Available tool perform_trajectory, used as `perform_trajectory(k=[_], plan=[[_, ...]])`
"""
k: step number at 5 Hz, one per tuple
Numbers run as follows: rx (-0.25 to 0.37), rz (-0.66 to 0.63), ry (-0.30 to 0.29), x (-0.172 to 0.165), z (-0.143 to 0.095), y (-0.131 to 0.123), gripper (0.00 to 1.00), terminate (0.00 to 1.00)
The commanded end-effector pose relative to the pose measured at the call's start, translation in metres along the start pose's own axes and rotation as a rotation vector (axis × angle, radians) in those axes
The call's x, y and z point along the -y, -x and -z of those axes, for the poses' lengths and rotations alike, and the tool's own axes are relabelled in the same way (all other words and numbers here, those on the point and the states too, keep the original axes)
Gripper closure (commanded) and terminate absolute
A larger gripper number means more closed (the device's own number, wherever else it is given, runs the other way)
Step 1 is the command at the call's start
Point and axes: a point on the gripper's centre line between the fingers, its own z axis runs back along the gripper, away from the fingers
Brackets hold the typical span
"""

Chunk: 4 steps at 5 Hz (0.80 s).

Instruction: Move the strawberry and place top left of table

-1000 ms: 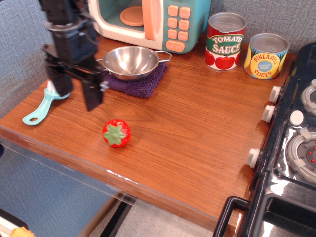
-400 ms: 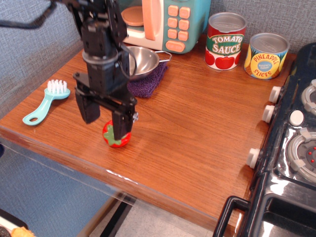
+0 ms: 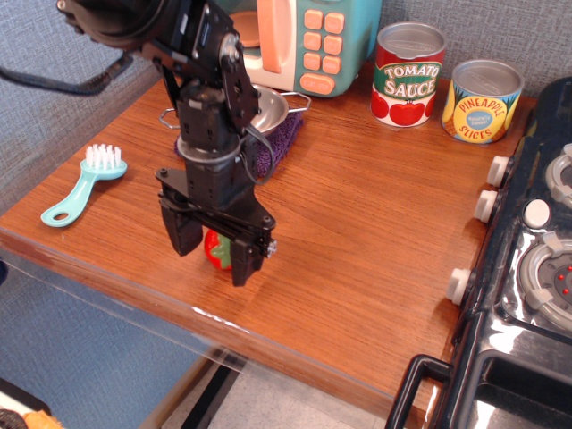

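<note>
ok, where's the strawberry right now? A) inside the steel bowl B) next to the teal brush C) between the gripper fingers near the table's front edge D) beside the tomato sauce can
C: the strawberry shows red between the two fingers of the gripper, low over the table near its front edge.

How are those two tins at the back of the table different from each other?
The red tomato sauce can is taller than the yellow pineapple slices can. The red one's label pictures tomatoes; the yellow one's has blue trim. The red can stands nearer the toy microwave, the yellow nearer the black stove. Both stand upright with silver lids.
</note>
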Motion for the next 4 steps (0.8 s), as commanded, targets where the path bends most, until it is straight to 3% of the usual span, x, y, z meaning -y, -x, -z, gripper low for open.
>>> perform_trajectory(k=[1, 4], plan=[[0.085, -0.027, -0.007, 0.003, -0.005, -0.011, 0.0, 0.0], [0.06, -0.066, -0.036, -0.002, 0.006, -0.021, 0.0, 0.0]])
